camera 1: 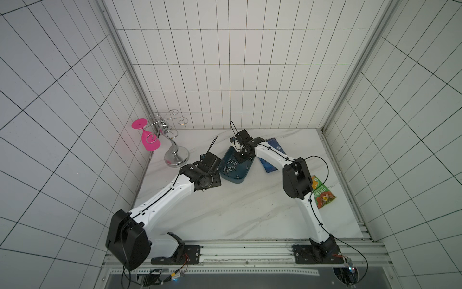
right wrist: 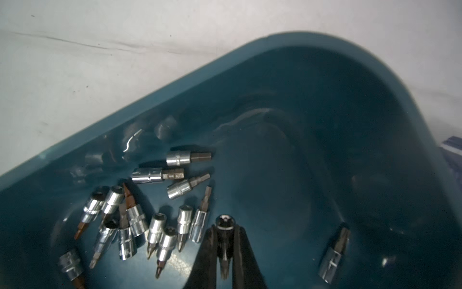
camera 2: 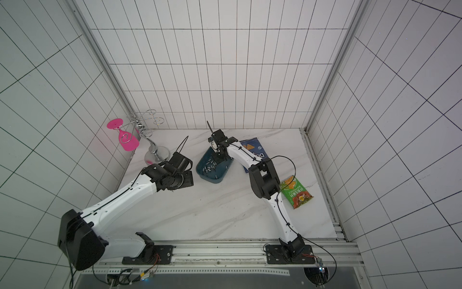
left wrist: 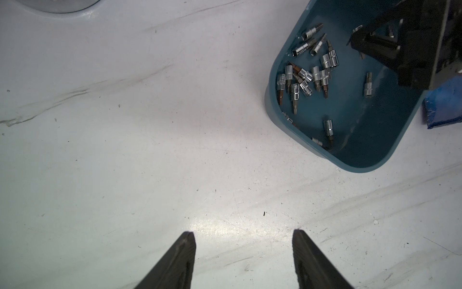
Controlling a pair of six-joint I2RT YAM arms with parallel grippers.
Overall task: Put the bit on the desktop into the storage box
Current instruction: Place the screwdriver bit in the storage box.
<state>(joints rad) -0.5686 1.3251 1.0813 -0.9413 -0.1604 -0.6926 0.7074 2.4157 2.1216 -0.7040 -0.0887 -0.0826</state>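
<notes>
— What does the right gripper [right wrist: 225,228] hold?
— One bit [right wrist: 224,241], pinched between its closed jaws, inside the storage box [right wrist: 325,75].
— The rest?
— A cluster of bits [right wrist: 160,225] on its floor; another bit [right wrist: 335,255] lies apart.

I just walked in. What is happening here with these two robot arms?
The right gripper has its fingers shut on a screwdriver bit, held over the teal storage box, where many socket bits already lie. It has not let the bit go yet. The left gripper hangs open and empty over the white desktop beside the box.
</notes>
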